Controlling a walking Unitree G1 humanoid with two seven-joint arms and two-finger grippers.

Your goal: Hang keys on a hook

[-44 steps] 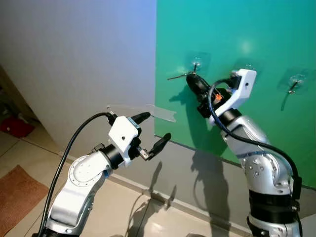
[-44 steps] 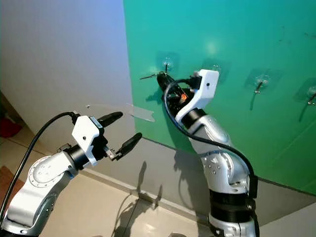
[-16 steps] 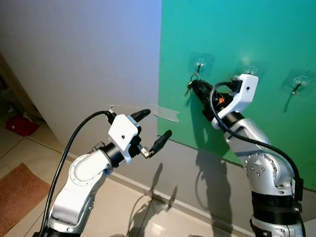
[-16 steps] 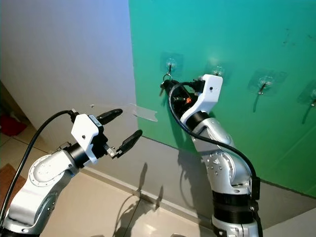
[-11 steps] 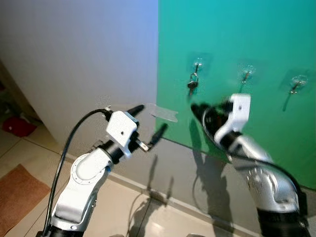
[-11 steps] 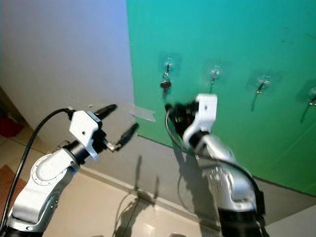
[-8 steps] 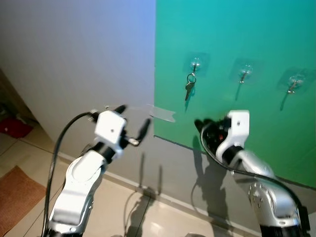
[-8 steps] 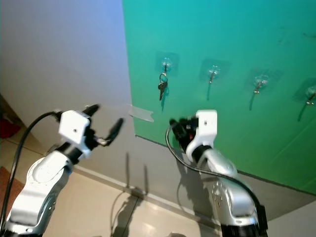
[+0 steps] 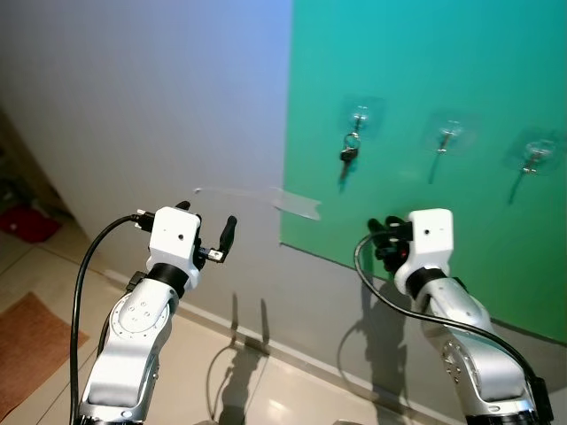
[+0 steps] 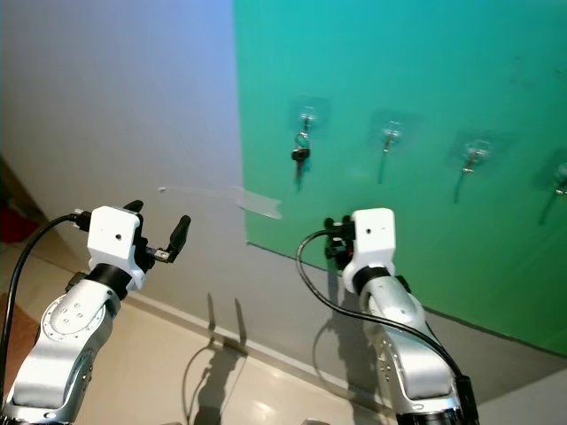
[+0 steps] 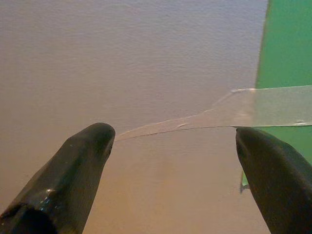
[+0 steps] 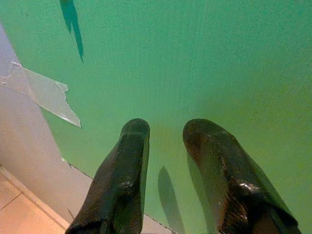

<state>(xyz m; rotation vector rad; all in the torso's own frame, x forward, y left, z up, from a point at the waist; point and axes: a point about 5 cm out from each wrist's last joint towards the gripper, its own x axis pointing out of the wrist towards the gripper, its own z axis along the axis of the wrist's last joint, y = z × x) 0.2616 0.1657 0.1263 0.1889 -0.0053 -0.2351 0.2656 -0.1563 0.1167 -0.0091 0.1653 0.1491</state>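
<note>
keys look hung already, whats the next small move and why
Probably lower the right gripper a little further away from the green board. The keys hang from the leftmost hook, and its fingers are slightly parted, holding nothing.

Bright, even light from above and in front — the green sheet [image 9: 425, 80] glows palest near its top edge, toward 12 o'clock. Hard shadows of both arms fall down the grey wall [image 9: 133, 106] toward 6 o'clock. Head views are sharp. In the wrist views the near black fingers [image 12: 122, 185] are soft — the wall behind is crisper.
</note>
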